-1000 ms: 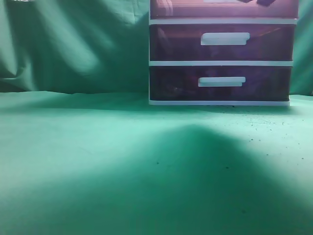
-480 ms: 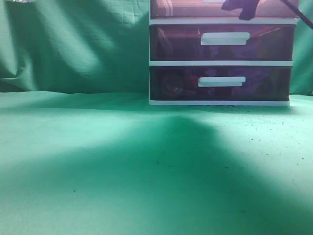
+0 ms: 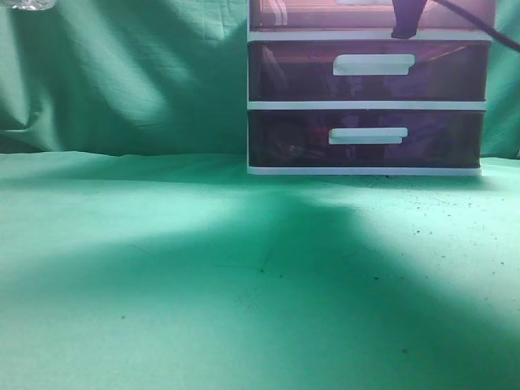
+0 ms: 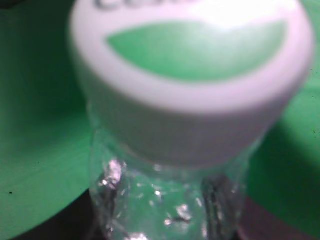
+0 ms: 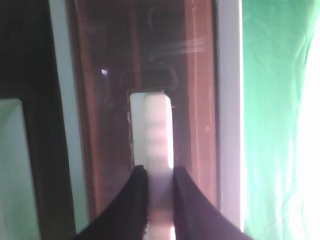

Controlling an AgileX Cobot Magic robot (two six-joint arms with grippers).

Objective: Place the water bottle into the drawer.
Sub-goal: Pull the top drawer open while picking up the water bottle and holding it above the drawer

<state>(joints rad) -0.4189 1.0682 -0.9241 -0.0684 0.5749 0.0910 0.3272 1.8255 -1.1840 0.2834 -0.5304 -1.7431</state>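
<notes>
Left tool: its dark fingers show at the bottom of the left wrist view, on either side of the bottle, gripping it; the bottle fills that view from close below the camera, which suggests it is carried there.

Bottle (image 4: 170,200): clear, colourless, crinkled plastic with glints, topped by a broad white cap (image 4: 190,85) bearing a green patch. In the exterior view only a glinting sliver shows at the top left corner (image 3: 28,4), high above the far left of the tabletop (image 3: 162,276) and well apart from the chest.

Handling, as a judgement: the bottle looks light; the thin wall should dent under a hard squeeze and may be slick. The stiffer neck just under the cap looks the safest place to hold.

Chest (image 3: 370,104): white-framed, at the far right edge of the tabletop, three dark purple-brown drawers.

Top drawer (image 3: 309,15): front level with the frame, apparently not yet pulled out.

Right tool (image 5: 160,175): its two dark fingers (image 5: 131,200) stand on either side of the white bar handle (image 5: 152,130) of the top drawer, touching or nearly so; they look closed on it.

Step in hand, as a judgement: opening the top drawer so the bottle can go in.
</notes>
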